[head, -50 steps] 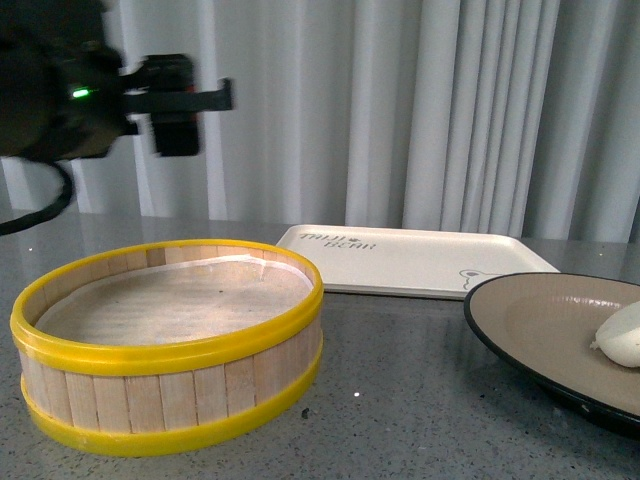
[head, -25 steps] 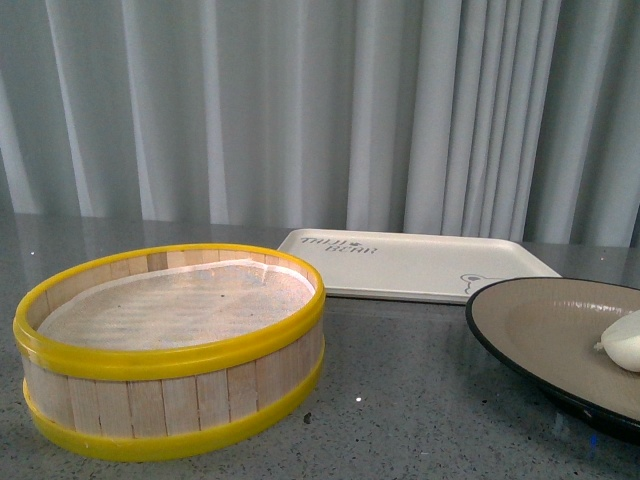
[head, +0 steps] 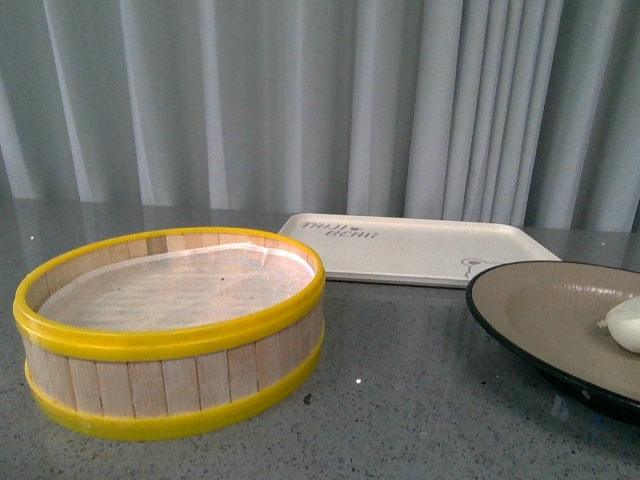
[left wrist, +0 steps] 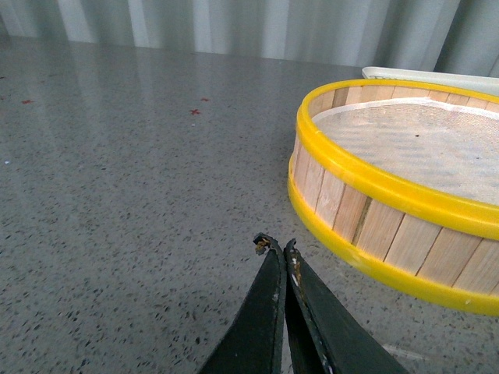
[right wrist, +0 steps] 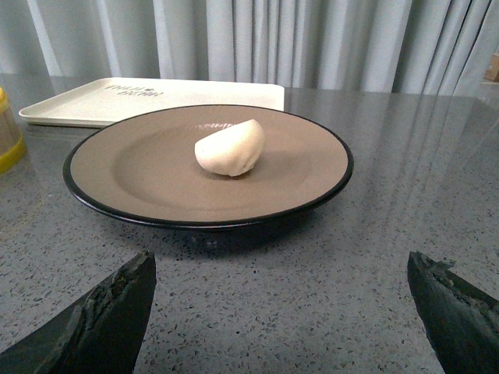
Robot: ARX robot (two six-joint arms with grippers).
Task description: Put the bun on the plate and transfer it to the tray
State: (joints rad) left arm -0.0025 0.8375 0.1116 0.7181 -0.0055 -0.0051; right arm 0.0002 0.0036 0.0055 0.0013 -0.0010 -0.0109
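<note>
bun [head: 626, 323] lies on the plate [head: 500, 320] at the front view's right edge, tray [head: 420, 250] just behind. left wrist view: left gripper [left wrist: 277, 245] jaws pressed together, empty, beside the steamer basket [left wrist: 374, 210]. right wrist view: right gripper [right wrist: 281, 261] jaws spread wide before the plate; bun looks soft, so grip the stiff rim.

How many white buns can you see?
1. The small off-white steamed bun lies on the wide beige plate with a black rim. None shows in the yellow-rimmed wooden steamer basket.
</note>
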